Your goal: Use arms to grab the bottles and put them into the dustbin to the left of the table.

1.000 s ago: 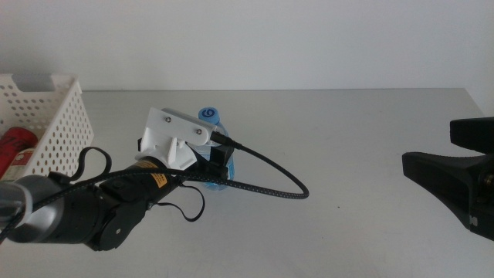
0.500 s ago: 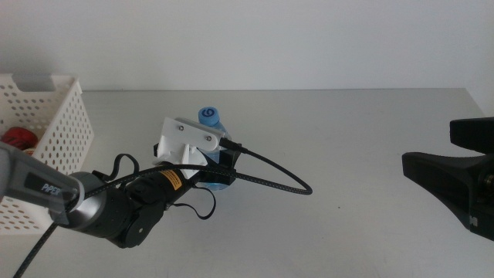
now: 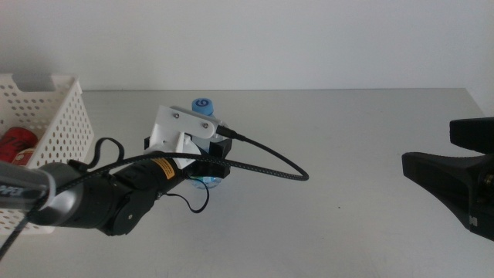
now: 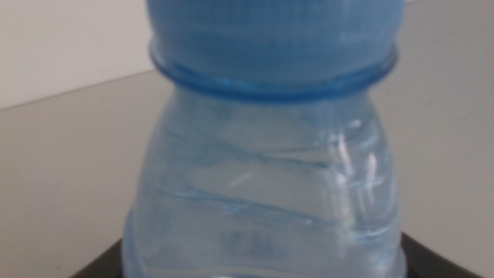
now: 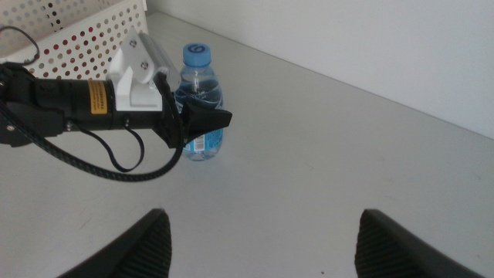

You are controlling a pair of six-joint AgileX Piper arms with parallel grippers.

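Middle view alone shows red can (image 3: 17, 143) inside dustbin (image 3: 58, 127).

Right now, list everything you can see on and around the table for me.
water bottle: one, clear with blue cap, upright mid-table, between the left gripper's jaws.
red can: one, red, inside the dustbin.
dustbin: one, white with round holes, at the table's left edge.
table: one, light grey.
left gripper: black jaws, white housing, around the bottle.
right gripper: dark jaws, open, waiting at the table's right side.
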